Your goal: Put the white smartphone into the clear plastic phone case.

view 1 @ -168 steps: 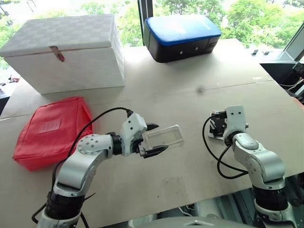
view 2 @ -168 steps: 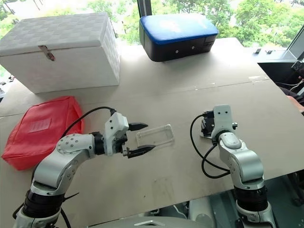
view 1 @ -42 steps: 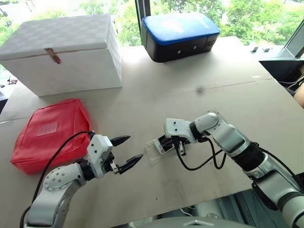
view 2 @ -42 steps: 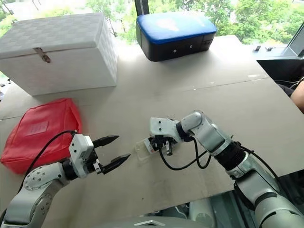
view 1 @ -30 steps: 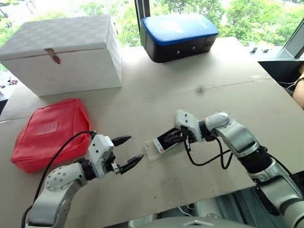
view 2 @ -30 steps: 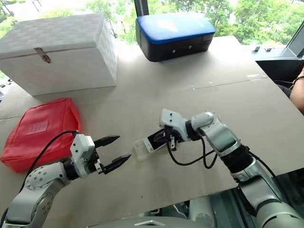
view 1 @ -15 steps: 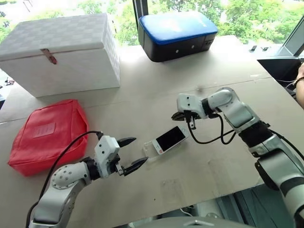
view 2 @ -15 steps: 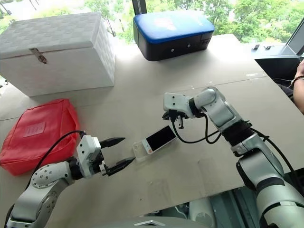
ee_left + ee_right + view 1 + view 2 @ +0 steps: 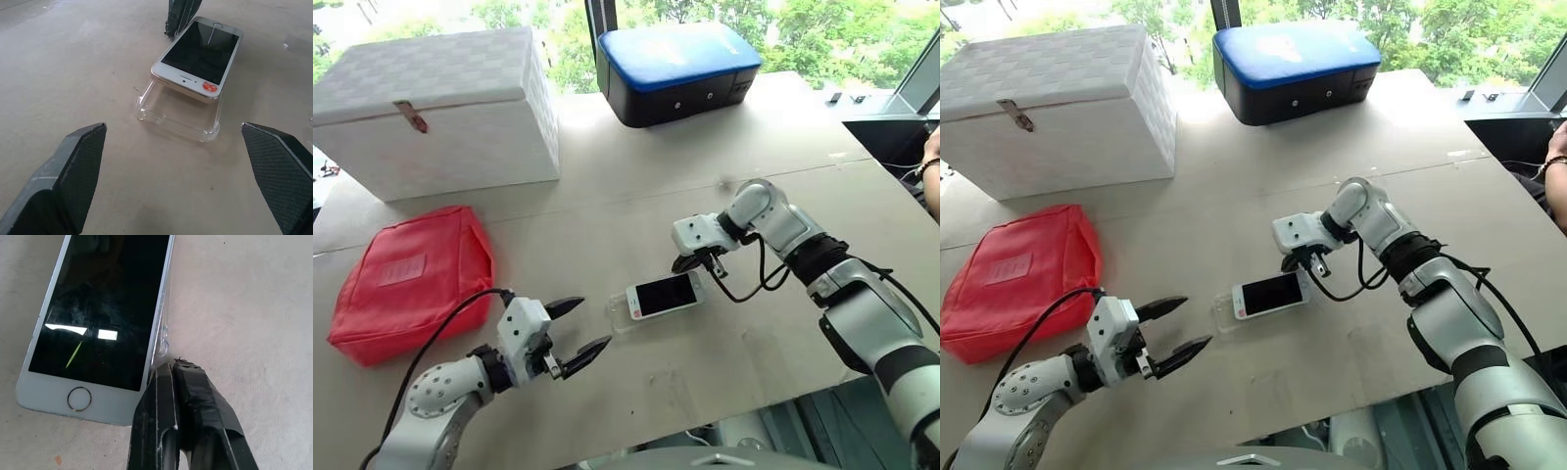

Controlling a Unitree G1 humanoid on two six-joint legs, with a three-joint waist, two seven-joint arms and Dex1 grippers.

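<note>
The phone (image 9: 666, 294) lies screen up near the middle of the head view, a little below centre, resting on the clear case (image 9: 177, 112). It is not seated. In the left wrist picture the end with the small red dot rides above the case and stops short of it, so the near corners and rim of the case stand bare. The home-button end (image 9: 79, 398) lies toward the right claw. So the phone is laid over the case but still has to be slid along and pressed down into the rim; I judge the task a good half done, with the snapping-in left.

The right claw (image 9: 171, 367) is pinched shut on nothing, its tips at the phone's long edge near the home-button end, touching or very nearly so. The left claw (image 9: 572, 333) stands wide and empty at the lower left, well apart from the case.

Farther out on the table (image 9: 636, 206) lie a red pouch (image 9: 411, 279) at the left, a white box (image 9: 440, 108) at the upper left, and a blue-topped case (image 9: 680, 69) at the top centre.
</note>
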